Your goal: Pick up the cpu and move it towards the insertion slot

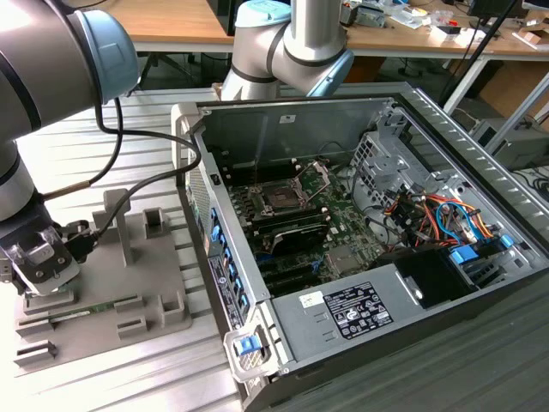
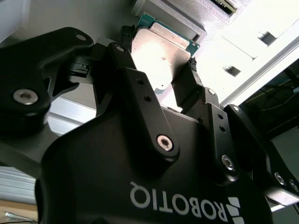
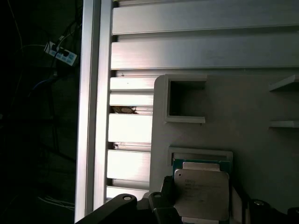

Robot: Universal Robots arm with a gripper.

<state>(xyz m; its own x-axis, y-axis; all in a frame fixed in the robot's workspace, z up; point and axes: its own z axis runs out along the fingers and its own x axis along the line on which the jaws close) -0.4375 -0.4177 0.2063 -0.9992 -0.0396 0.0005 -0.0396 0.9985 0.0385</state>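
Matte black jaws pinch the cpu (image 2: 156, 56), a flat square with silvery lid and green edge, over the grey moulded tray (image 3: 252, 102).

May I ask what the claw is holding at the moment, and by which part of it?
The claw appears to grip the cpu by two opposite side edges, just above the grey tray.

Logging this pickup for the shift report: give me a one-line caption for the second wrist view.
Black gripper bracketing the silvery chip on two opposite sides.
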